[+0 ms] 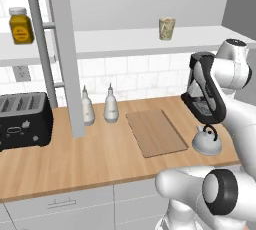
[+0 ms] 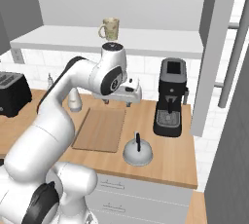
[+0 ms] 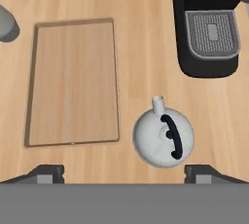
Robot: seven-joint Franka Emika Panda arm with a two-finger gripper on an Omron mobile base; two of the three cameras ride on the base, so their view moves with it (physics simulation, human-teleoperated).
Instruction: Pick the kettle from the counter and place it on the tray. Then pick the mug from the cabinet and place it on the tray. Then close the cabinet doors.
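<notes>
- My gripper (image 3: 124, 172) hangs spread wide, grasping nothing, above the kettle (image 3: 163, 138) — which sits on the surface (image 3: 141, 33) just beside the tray (image 3: 73, 82).
- Descending off-centre, I could miss its thin handle (image 3: 171, 135) — or knock it toward the coffee machine (image 3: 206, 28).

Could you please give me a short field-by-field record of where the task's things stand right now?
kettle: upright on the counter, beside the tray, in front of the coffee machine
tray: flat on the counter, nothing on it
mug: on the cabinet shelf
cabinet doors: open
gripper: open, above the kettle, holding nothing
other things: toaster, two bottles, yellow jar
</notes>
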